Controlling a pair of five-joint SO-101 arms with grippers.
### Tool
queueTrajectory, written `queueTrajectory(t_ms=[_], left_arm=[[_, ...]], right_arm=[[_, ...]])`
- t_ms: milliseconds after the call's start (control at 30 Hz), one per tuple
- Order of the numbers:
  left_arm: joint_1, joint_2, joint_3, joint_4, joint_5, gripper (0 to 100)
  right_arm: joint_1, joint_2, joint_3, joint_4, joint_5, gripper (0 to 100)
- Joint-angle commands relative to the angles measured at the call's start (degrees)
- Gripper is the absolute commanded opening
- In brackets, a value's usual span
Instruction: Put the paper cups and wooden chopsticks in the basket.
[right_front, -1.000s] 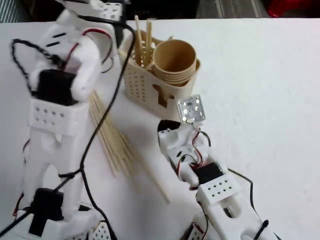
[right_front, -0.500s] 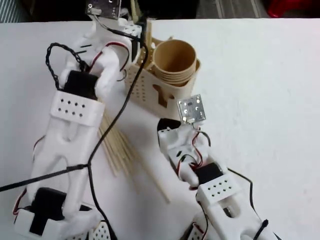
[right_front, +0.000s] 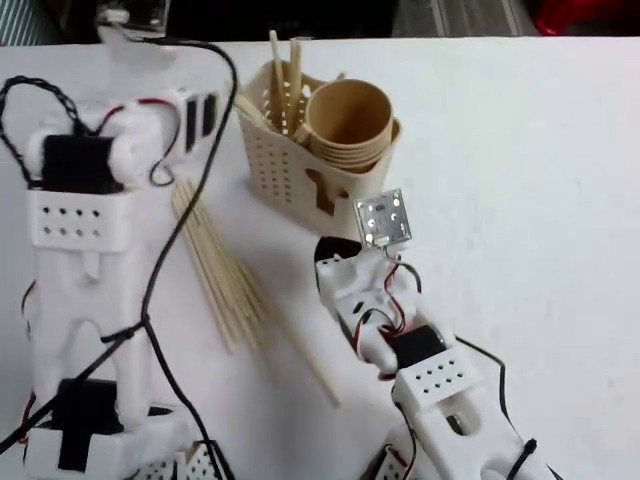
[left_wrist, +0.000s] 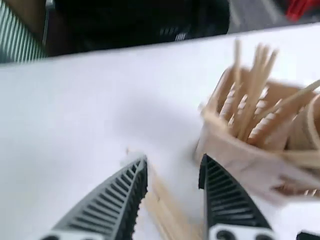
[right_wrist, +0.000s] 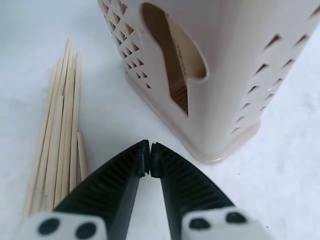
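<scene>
Looking from the near edge of the table (right_front: 520, 150), I find the right arm first, reaching up from the near-right part toward the middle. The right gripper (right_wrist: 149, 159) has its fingers pressed together with nothing between them, and it sits low over bare table just short of the basket (right_wrist: 225, 60), facing the wall with the cut-out handle. To its left lie the loose chopsticks (right_front: 215, 265), a flat bundle on the table between the two arms. They run from the middle of the table up toward the far-left, and I see them in the right wrist view too (right_wrist: 57, 135). One stray chopstick (right_front: 300, 355) lies apart from the bundle, angled toward the near edge. Farther on, the basket (right_front: 290, 170) stands upright toward the far edge, a little left of centre. A stack of paper cups (right_front: 350, 115) sits in its right-hand side, and the upright chopsticks (right_front: 283, 75) poke out of its left-hand side. The left arm stands along the left edge. The left gripper (left_wrist: 173, 162) has its fingers spread and holds nothing. Through the gap I see the far end of the loose bundle on the table, with the basket just beside it.
</scene>
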Motion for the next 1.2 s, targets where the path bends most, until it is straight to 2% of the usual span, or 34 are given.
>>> queueTrajectory(t_ms=[0,200,333,433,600,833,967,1167], left_arm=[[-3.8,-2.8,-2.6,8.4,-0.3,18],[-7.7,-2.7,-2.3,18.0,-0.7,18],[-9.9,-2.7,5.1,18.5,-0.8,20],[-10.2,-2.7,15.6,14.0,-0.8,23],[-10.2,-2.7,32.4,1.3,-0.4,23],[-10.1,-2.6,46.8,-13.4,-0.3,22],[-10.1,-2.6,49.7,-17.2,-0.2,22],[-8.8,-2.2,49.7,-17.7,2.9,22]], right_arm=[[0.3,0.0,-0.3,-1.2,0.0,2.0],[0.3,0.0,-0.3,-1.0,0.0,1.9],[0.3,0.0,-0.2,-0.9,0.0,1.9],[0.3,0.1,-0.2,-0.8,0.0,1.9],[0.3,0.1,-0.2,-0.8,0.0,1.9],[0.3,0.1,-0.2,-0.8,0.0,1.9],[0.3,0.1,-0.2,-0.8,0.0,1.9],[0.3,0.1,-0.2,-0.8,0.0,1.9]])
